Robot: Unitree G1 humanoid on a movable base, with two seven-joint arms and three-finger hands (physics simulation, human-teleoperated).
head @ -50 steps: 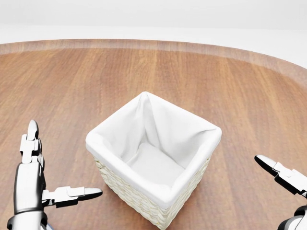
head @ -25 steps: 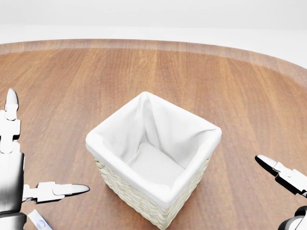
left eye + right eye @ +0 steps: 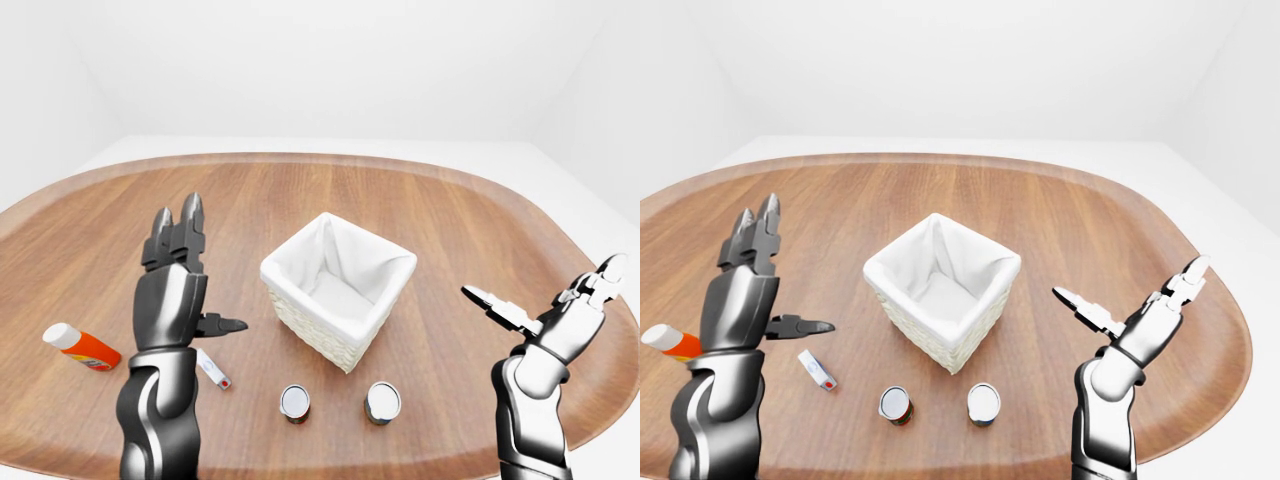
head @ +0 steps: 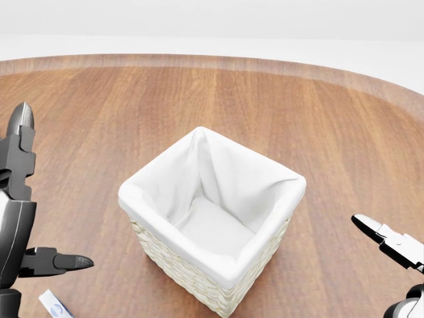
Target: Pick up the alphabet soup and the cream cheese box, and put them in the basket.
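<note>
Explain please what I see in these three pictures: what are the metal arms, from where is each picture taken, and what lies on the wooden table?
These are simulator renders from cameras on a humanoid robot's head, looking out over its own arms. The left-eye and right-eye views are a pair and show almost the same scene; the head view looks more steeply down.

The left hand and the right hand each have three fingers. Both are raised, open, and hold nothing.

On the round wooden table a woven basket with white lining stands in the middle, empty. Below it in the left-eye view stand two small cans. To the left lie a small white box and an orange bottle with a white cap. Their labels are too small to read.
</note>
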